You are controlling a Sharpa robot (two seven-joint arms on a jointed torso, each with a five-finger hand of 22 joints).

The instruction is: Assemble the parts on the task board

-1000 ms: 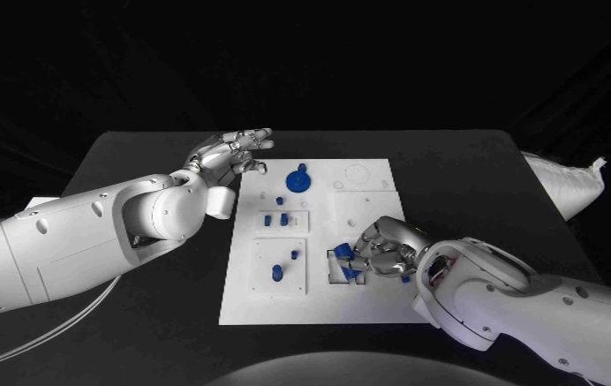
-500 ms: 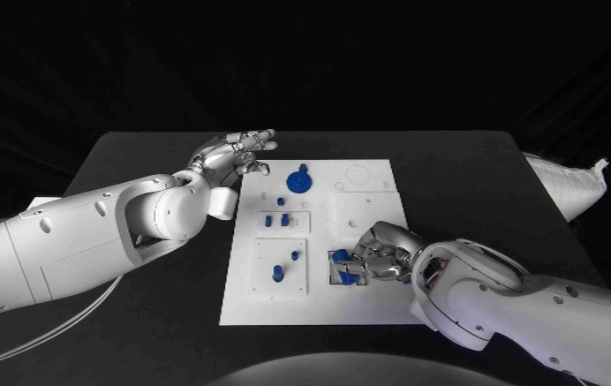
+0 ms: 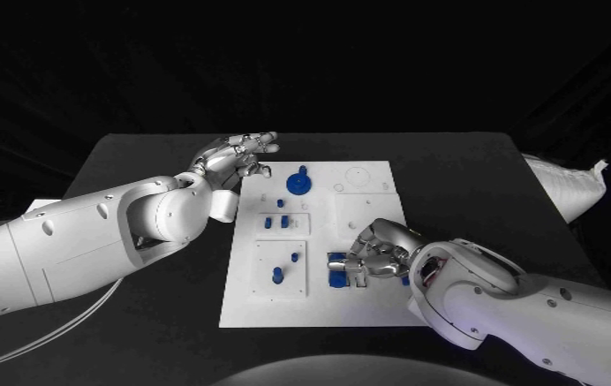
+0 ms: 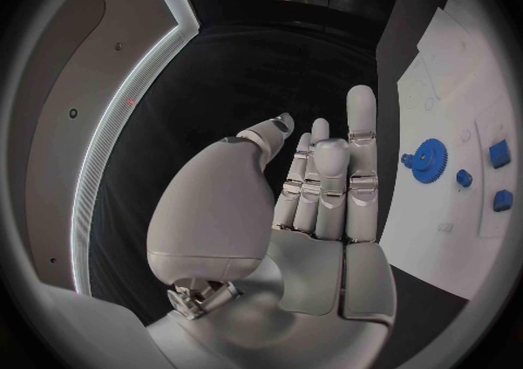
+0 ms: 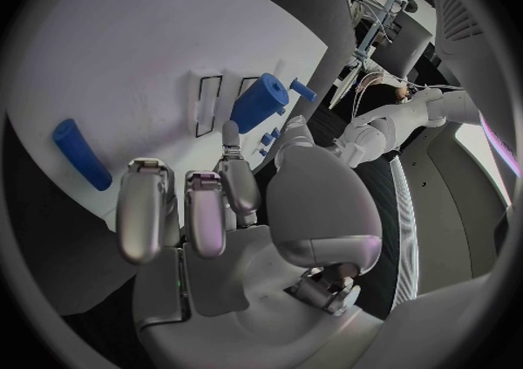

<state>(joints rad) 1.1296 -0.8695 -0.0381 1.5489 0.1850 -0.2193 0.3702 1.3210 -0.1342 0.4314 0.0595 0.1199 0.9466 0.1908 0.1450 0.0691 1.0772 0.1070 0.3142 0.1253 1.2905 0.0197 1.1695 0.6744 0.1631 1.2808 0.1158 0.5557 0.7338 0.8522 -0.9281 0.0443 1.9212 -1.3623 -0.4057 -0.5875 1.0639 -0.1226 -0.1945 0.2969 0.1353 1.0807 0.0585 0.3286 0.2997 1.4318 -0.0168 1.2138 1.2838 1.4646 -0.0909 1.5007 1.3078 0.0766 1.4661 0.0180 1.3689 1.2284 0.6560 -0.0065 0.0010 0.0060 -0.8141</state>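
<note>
The white task board (image 3: 255, 311) lies mid-table. A blue gear (image 3: 299, 179) (image 4: 428, 160) sits at its far end, and small blue parts (image 3: 276, 222) and a blue peg (image 3: 278, 272) stand in its left panels. My right hand (image 3: 380, 250) (image 5: 218, 203) rests on the board's near right with its fingers curled in. Its fingertips (image 5: 230, 139) are at a blue block (image 3: 339, 273) (image 5: 260, 100) beside two slots. I see nothing inside the palm. A blue cylinder (image 5: 82, 153) lies nearby on the board. My left hand (image 3: 237, 154) (image 4: 316, 203) hovers by the far left corner, fingers straight and empty.
A white bundle (image 3: 568, 185) lies at the table's right edge. A pale cable (image 3: 57, 326) hangs off the left side under my left arm. Black table (image 3: 471, 165) surrounds the board.
My right hand has edged toward the board's near side, and the blue block at its fingertips now sits lower. My left hand has stayed in place with its fingers held the same way.
</note>
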